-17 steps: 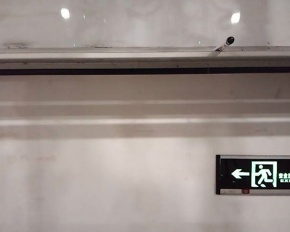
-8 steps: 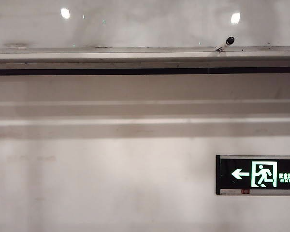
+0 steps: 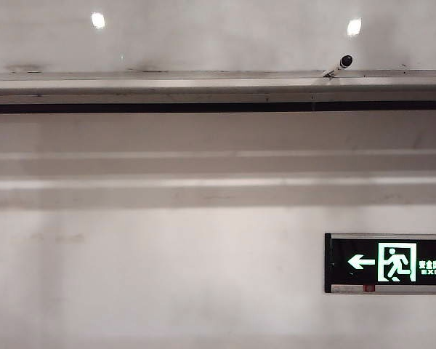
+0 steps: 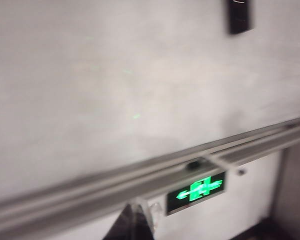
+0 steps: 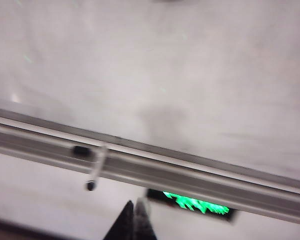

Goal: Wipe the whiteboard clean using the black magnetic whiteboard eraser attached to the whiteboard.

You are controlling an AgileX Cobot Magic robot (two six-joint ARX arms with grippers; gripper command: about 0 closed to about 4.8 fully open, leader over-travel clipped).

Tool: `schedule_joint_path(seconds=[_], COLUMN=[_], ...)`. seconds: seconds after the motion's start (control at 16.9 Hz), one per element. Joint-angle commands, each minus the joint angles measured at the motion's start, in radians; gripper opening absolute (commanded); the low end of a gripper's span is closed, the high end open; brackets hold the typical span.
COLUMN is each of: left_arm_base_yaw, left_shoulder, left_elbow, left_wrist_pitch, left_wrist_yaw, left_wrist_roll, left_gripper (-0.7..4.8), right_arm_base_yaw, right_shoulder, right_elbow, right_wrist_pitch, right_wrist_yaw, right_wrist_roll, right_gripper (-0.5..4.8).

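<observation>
The whiteboard (image 3: 218, 36) fills the top of the exterior view, glossy and mirroring two round lights, above a long silver ledge (image 3: 167, 80). The black eraser (image 4: 238, 16) sticks to the whiteboard (image 4: 115, 75) in the left wrist view, far from my left gripper (image 4: 133, 210), whose dark fingers are pressed together and empty. My right gripper (image 5: 135, 202) is shut and empty too, below the ledge (image 5: 190, 175) and away from the whiteboard (image 5: 165, 65). Both wrist views are blurred. Neither gripper shows in the exterior view.
A black-capped marker (image 3: 339, 65) lies on the ledge, also seen as the marker (image 5: 96, 167) near my right gripper. A lit green exit sign (image 3: 387, 262) hangs on the matte wall below the board, at the right.
In the exterior view only small green glints mirrored in the board have shifted. The marker and ledge are as before.
</observation>
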Motion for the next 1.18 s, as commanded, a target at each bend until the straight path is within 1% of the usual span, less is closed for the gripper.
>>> schedule_joint_path(seconds=[0.06, 0.18, 0.24, 0.3, 0.35, 0.41, 0.53, 0.71, 0.83, 0.95, 1.01, 1.06, 1.18], left_arm_base_yaw=[-0.001, -0.001, -0.001, -0.001, -0.001, -0.001, -0.001, -0.001, -0.001, -0.001, -0.001, -0.001, -0.001], left_shoulder=[-0.129, -0.225, -0.278, -0.328, -0.389, -0.431, -0.498, -0.530, -0.532, -0.534, -0.534, -0.534, -0.536], left_elbow=[-0.164, -0.278, -0.340, -0.395, -0.458, -0.505, -0.596, -0.679, -0.727, -0.789, -0.797, -0.797, -0.798], left_wrist_pitch=[0.050, 0.069, 0.083, 0.100, 0.109, 0.109, 0.104, 0.109, 0.129, 0.238, 0.240, 0.225, 0.223], left_wrist_yaw=[-0.077, -0.143, -0.185, -0.217, -0.259, -0.261, -0.261, -0.261, -0.225, -0.224, -0.230, -0.232, -0.286], left_wrist_roll=[-0.009, -0.014, -0.017, -0.037, -0.053, -0.053, -0.056, -0.067, -0.074, -0.149, -0.136, -0.106, -0.043], left_gripper=[-0.06, -0.06, -0.06, -0.06, -0.06, -0.06, -0.06, -0.06, -0.06, -0.06, -0.06, -0.06, -0.06], right_arm_base_yaw=[0.002, 0.002, 0.001, 0.001, 0.001, 0.000, 0.002, 0.002, 0.001, 0.001, 0.001, 0.001, 0.001], right_shoulder=[-0.196, -0.287, -0.310, -0.321, -0.327, -0.328, -0.328, -0.327, -0.328, -0.328, -0.328, -0.328, -0.328], right_elbow=[-0.381, -0.602, -0.676, -0.727, -0.774, -0.810, -0.851, -0.870, -0.870, -0.870, -0.870, -0.870, -0.870], right_wrist_pitch=[0.354, 0.454, 0.455, 0.453, 0.462, 0.478, 0.480, 0.443, 0.419, 0.419, 0.419, 0.419, 0.419], right_wrist_yaw=[-0.010, -0.010, -0.009, 0.007, 0.013, 0.013, -0.002, -0.016, -0.015, -0.016, -0.015, -0.015, -0.016], right_wrist_roll=[0.038, 0.038, 0.038, 0.039, 0.039, 0.039, 0.038, 0.039, 0.039, 0.039, 0.039, 0.039, 0.039], right_gripper=[-0.04, -0.03, 0.05, 0.05, 0.23, 0.41, 0.41, 0.41, 0.41, 0.41, 0.41, 0.41, 0.41])
